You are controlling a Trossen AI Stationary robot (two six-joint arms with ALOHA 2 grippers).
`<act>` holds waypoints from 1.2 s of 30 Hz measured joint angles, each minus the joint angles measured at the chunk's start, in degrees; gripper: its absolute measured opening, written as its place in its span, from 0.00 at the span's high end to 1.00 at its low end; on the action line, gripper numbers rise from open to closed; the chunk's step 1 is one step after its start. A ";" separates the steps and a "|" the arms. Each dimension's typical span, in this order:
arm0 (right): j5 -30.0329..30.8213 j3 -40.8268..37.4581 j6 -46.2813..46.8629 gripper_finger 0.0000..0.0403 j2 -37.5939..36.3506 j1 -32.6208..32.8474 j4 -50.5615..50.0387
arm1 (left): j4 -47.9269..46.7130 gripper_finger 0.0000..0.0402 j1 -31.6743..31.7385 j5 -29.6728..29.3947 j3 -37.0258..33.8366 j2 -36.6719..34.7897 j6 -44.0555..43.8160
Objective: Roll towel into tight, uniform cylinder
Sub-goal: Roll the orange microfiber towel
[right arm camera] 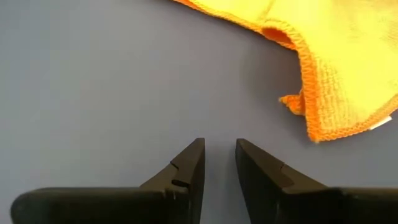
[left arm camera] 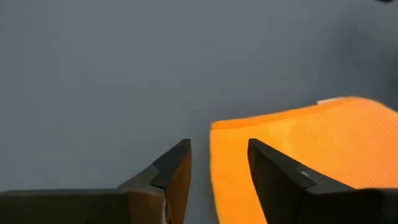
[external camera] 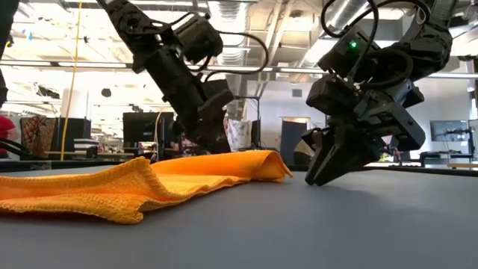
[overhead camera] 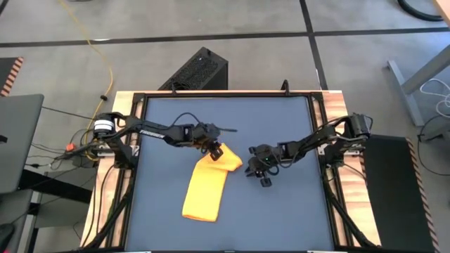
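The yellow towel (overhead camera: 205,186) lies on the dark mat as a long folded strip, running from the middle toward the front. Its far end is rumpled and raised (external camera: 254,161). My left gripper (overhead camera: 216,150) is at that far end, open, with the towel's edge (left arm camera: 311,155) lying between and under its fingers (left arm camera: 273,171); it holds nothing. My right gripper (overhead camera: 264,176) is low over the mat just right of the towel's far corner (right arm camera: 348,56), its jaws a small way apart and empty. In the low view its tips (external camera: 317,178) nearly touch the mat.
The dark mat (overhead camera: 281,211) has bare room to the right of and in front of the towel. A black box (overhead camera: 200,70) stands beyond the table's far edge. Wooden rails (overhead camera: 119,183) run along both sides of the table.
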 joint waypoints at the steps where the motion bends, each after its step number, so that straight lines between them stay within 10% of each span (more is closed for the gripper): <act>1: 0.03 0.00 0.01 0.71 0.00 0.01 0.09 | 0.20 0.60 0.53 0.74 0.02 0.44 0.37; 19: 0.01 0.00 0.51 0.71 0.00 0.01 0.99 | 7.32 0.52 2.46 5.54 0.20 9.42 2.18; 28: 0.18 0.00 0.58 0.71 0.00 -0.01 -0.03 | 7.61 0.95 2.85 5.45 0.22 9.26 5.56; 36: 0.50 0.00 -0.91 0.71 -0.04 -2.46 -0.15 | 14.97 1.00 3.00 -4.54 0.17 2.27 12.16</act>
